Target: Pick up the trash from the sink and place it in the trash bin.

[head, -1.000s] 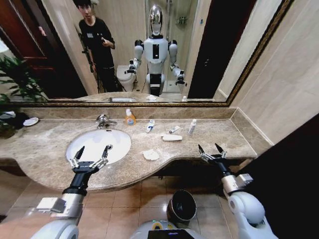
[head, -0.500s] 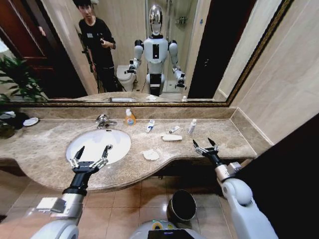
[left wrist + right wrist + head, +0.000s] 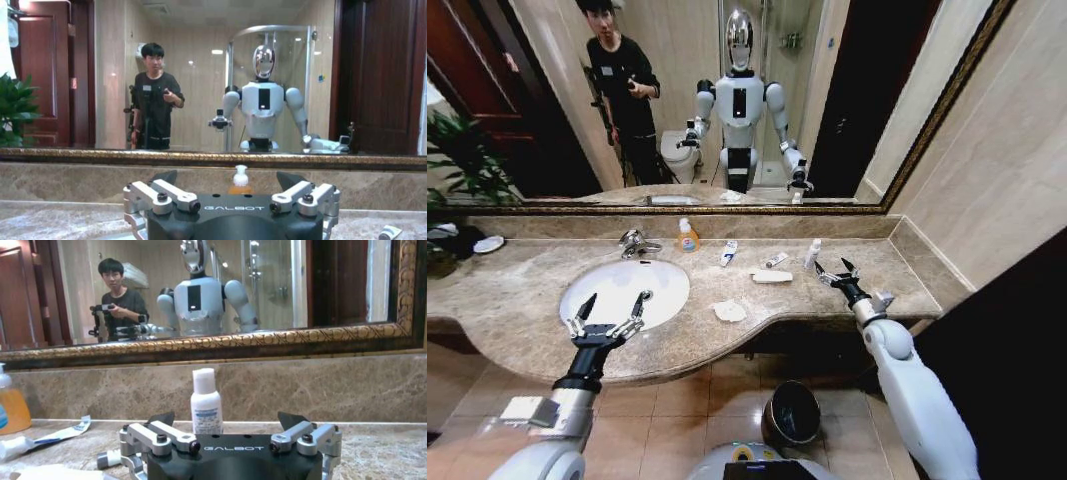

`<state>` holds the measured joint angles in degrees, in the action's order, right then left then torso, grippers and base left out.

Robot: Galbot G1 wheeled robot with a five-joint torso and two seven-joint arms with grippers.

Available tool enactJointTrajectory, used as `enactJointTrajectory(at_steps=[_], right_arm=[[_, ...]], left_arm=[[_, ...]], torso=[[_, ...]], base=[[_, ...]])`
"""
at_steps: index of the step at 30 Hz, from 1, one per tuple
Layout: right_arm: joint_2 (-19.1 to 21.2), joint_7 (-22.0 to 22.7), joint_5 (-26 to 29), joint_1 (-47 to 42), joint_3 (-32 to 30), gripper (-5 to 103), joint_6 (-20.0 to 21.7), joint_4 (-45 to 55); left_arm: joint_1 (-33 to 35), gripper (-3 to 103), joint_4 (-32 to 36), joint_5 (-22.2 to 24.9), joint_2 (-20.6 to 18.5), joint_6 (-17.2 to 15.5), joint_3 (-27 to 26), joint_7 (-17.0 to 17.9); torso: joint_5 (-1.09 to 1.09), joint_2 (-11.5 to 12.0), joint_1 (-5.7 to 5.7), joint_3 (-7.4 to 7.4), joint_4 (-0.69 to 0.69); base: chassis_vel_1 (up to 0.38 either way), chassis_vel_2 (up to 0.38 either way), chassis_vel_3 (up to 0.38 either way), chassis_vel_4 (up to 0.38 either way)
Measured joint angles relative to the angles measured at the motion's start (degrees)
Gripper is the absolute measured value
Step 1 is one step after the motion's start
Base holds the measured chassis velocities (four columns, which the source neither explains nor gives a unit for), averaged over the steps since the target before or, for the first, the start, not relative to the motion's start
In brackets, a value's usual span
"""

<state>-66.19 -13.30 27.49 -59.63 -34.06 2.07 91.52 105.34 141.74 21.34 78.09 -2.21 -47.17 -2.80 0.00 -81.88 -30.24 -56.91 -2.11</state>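
On the beige-brown marble counter [image 3: 517, 300], beside the white oval basin [image 3: 624, 290], the right gripper [image 3: 835, 272] hovers with fingers spread, empty, just short of the tiny upright white bottle [image 3: 813, 253]. A careless approach could topple it. The left gripper [image 3: 608, 312] waits open over the basin; the round dark bin [image 3: 791, 413] stands below.

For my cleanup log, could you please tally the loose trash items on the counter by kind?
Small white bottle: 1
Tubes: 2, a blue-marked tube and a small tube
Flat white packet: 1
Crumpled tissue: 1
Total: 5

The orange soap bottle is not counted.
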Motion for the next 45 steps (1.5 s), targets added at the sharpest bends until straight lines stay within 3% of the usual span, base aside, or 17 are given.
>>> enactJointTrajectory(at_steps=[24,26,27,29,31,32,35,38,39,43,44,45], right_arm=[[-2.17,0.07,-0.44,9.24,5.97,100,2.49,-5.46],[-2.26,0.14,-0.97,10.23,6.45,97,2.55,-6.29],[-2.33,0.37,-1.25,10.41,6.52,87,2.57,-6.44],[-2.37,0.57,-1.35,10.42,6.54,87,2.6,-6.47],[-2.39,0.82,-1.81,10.29,6.57,77,2.52,-6.74],[-2.39,0.82,-1.81,10.29,6.57,77,2.52,-6.74],[-2.32,0.82,-2.17,9.83,6.58,60,2.3,-6.94],[-2.32,0.83,-2.27,9.66,6.59,54,2.21,-6.94],[-2.38,0.82,-2.43,9.55,6.65,44,2.1,-6.95],[-2.46,0.82,-2.65,9.39,6.81,41,1.89,-6.99],[-2.42,0.82,-2.71,9.25,6.84,33,1.79,-6.99],[-2.42,0.82,-2.71,9.25,6.84,33,1.79,-6.99]], left_arm=[[0.0,100,0.0,0.0,0.0,0.0,0.0,0.0],[0.0,100,0.0,0.0,0.0,0.0,0.0,0.0],[0.0,100,0.0,0.0,0.0,0.0,0.0,0.0],[0.0,100,0.0,0.0,0.0,0.0,0.0,0.0],[0.0,100,0.0,0.0,0.0,0.0,0.0,0.0],[0.0,100,0.0,0.0,0.0,0.0,0.0,0.0],[0.0,100,0.0,0.0,0.0,0.0,0.0,0.0],[0.0,100,0.0,0.0,0.0,0.0,0.0,0.0],[0.0,100,0.0,0.0,0.0,0.0,0.0,0.0],[0.0,100,0.0,0.0,0.0,0.0,0.0,0.0],[0.0,100,0.0,0.0,0.0,0.0,0.0,0.0],[0.0,100,0.0,0.0,0.0,0.0,0.0,0.0]], torso=[[-0.01,0.0,0.0,0.0,0.0],[0.0,0.0,0.0,0.0,0.0],[-0.01,0.0,0.01,0.0,0.0],[0.0,0.0,0.01,0.0,0.0],[-0.01,0.0,0.01,0.01,0.0],[-0.01,0.0,0.01,0.01,0.0],[0.0,0.0,0.01,0.0,0.01],[0.0,0.0,0.01,0.01,0.01],[0.0,0.0,0.01,0.01,0.01],[0.0,0.0,0.01,0.01,0.0],[0.0,0.0,0.01,0.01,0.0],[0.0,0.0,0.01,0.01,0.0]], base=[[0.0,0.0,0.0,0.0],[0.0,0.0,0.0,0.0],[0.0,0.0,0.0,0.0],[0.0,0.0,0.0,0.0],[0.0,0.0,0.0,0.0],[0.0,0.0,0.0,0.0],[0.0,0.0,0.0,0.0],[0.0,0.0,0.0,0.0],[0.0,0.0,0.0,0.0],[0.0,0.0,0.0,0.0],[0.0,0.0,0.0,0.0],[0.0,0.0,0.0,0.0]])
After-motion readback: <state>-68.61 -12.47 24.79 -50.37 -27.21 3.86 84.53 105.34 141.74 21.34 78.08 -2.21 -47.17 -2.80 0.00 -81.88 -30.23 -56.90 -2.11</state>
